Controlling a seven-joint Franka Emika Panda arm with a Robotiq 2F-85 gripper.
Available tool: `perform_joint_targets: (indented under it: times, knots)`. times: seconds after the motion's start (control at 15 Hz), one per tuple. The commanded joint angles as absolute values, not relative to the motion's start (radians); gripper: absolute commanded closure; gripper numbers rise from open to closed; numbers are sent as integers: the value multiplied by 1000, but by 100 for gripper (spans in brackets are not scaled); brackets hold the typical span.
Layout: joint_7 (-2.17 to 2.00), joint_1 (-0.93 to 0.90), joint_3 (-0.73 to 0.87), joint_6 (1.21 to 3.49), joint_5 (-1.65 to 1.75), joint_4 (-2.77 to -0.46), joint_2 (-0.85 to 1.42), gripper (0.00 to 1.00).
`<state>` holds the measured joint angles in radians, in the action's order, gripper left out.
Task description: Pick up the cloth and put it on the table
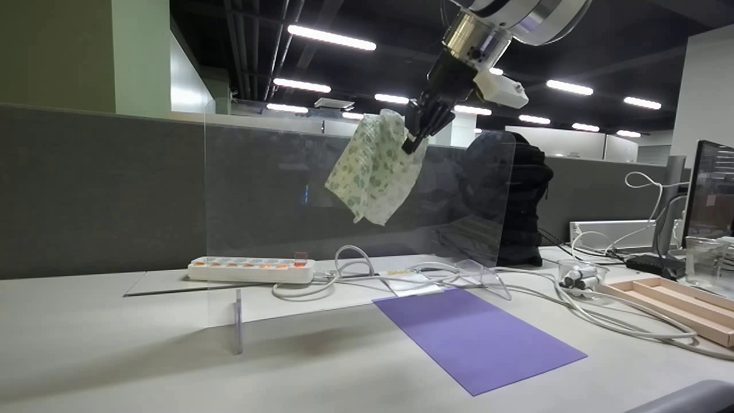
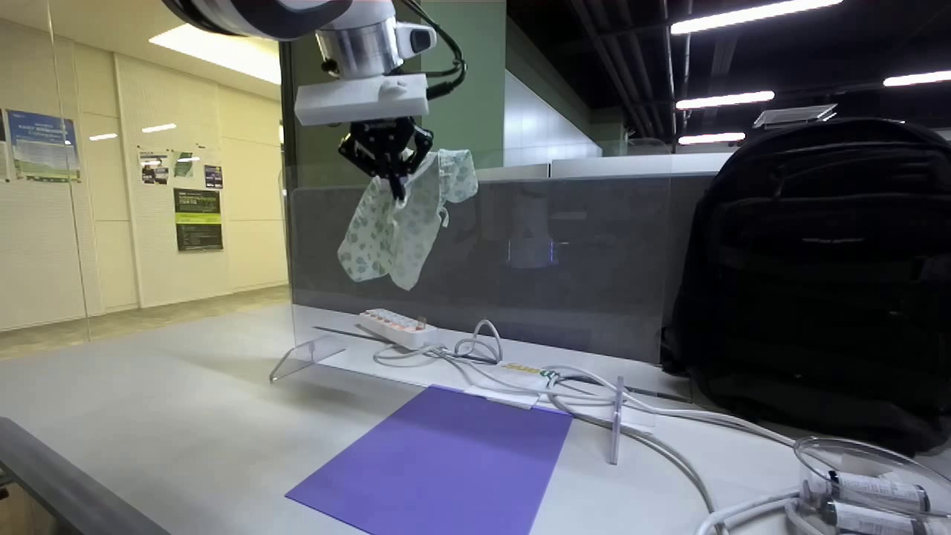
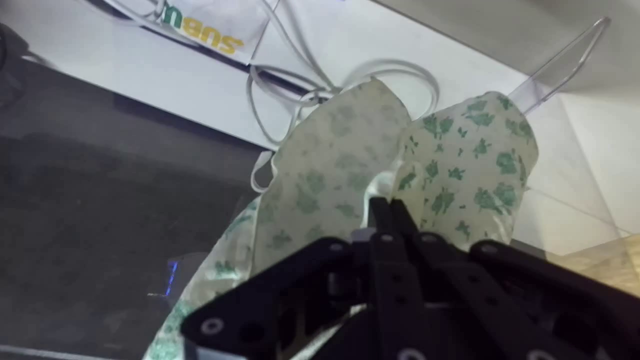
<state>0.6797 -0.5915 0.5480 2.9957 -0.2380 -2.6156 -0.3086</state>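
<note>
The cloth (image 1: 373, 172) is pale with green leaf-like prints. It hangs crumpled in the air above the white table (image 1: 143, 355), and also shows in an exterior view (image 2: 379, 230). My gripper (image 1: 410, 144) points down at the cloth's upper part, and its fingers also show in an exterior view (image 2: 400, 195). In the wrist view the fingertips (image 3: 387, 205) are nearly together with a fold of the cloth (image 3: 320, 175) pinched at them. The cloth spreads on both sides of the fingers. Whether it touches the clear panel behind it, I cannot tell.
A clear upright panel (image 1: 258, 201) stands on feet across the table. A purple sheet (image 1: 481, 338) lies in front. A power strip (image 1: 252, 272) and loose cables lie around the panel. A black backpack (image 2: 817, 282), battery cup (image 2: 877, 490) and wooden tray (image 1: 676, 310) stand at one side.
</note>
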Motion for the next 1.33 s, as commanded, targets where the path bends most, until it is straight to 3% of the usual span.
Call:
perform_joint_targets:
  times: [0.0,0.4,0.47,0.53,0.93,1.27]
  knots:
    - [674,-534,524,2878,-180,-2669,-339,100]
    - [633,-415,499,2874,-72,-2745,-264,100]
    - [613,-394,491,2876,-61,-2749,-247,74]
    - [601,-378,485,2883,-50,-2754,-234,73]
    - [467,-105,253,2891,-12,-2748,-133,32]
    - [341,11,165,2842,68,-2749,-92,1]
